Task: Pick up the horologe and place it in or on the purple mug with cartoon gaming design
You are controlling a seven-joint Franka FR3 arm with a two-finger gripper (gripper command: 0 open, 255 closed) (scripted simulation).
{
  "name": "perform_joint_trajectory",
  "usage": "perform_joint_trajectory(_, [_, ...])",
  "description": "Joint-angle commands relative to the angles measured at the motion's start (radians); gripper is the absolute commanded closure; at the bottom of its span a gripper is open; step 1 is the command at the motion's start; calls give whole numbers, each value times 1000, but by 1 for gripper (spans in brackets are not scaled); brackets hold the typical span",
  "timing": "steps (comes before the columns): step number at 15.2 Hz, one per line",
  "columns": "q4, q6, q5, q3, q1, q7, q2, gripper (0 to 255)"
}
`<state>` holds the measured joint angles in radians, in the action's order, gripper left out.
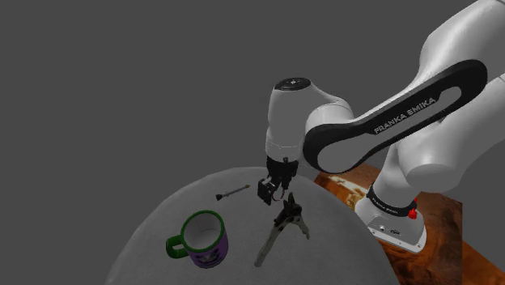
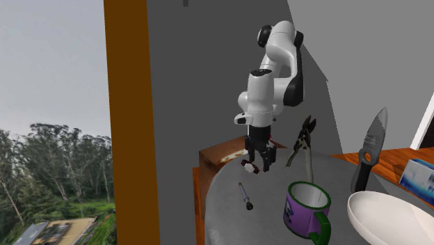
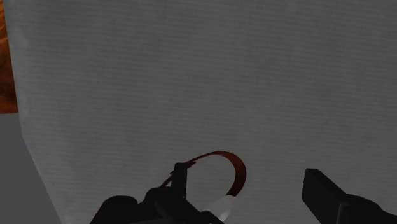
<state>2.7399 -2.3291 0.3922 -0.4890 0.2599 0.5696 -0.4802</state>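
My black gripper (image 1: 279, 185) hangs a little above the round grey table (image 1: 154, 235), open beside a watch (image 1: 265, 191) with a dark body and a red strap. In the wrist view the red strap (image 3: 233, 169) loops out from the dark body beside the left finger, and the right finger (image 3: 331, 197) stands off to the side. From the second exterior view the watch (image 2: 249, 165) rests on the table beside the gripper (image 2: 260, 161). The purple mug (image 1: 204, 240) with a green handle and white inside stands upright near the table's front, toward the shoulder view's lower left of the gripper. Its opening (image 2: 307, 197) faces up.
Dark pliers (image 1: 283, 227) stand propped on the table just beside the gripper. A small thin tool (image 1: 231, 193) lies behind the mug. A knife (image 2: 368, 149), a white bowl (image 2: 389, 216) and a blue box (image 2: 417, 177) sit at the second exterior view's right. An orange-brown post (image 2: 129, 104) rises nearby.
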Motion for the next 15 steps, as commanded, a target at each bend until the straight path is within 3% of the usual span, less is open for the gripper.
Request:
perform_joint_trajectory(1, [80, -55, 123, 142, 49, -206, -80, 0])
perform_joint_trajectory(3, [152, -92, 237, 313, 95, -426, -146, 0])
perform_joint_trajectory(4, [162, -96, 256, 346, 102, -467, -155, 0])
perform_joint_trajectory(11, [167, -248, 357, 333, 167, -527, -15, 0])
perform_joint_trajectory(15, [167, -248, 358, 333, 167, -527, -15, 0])
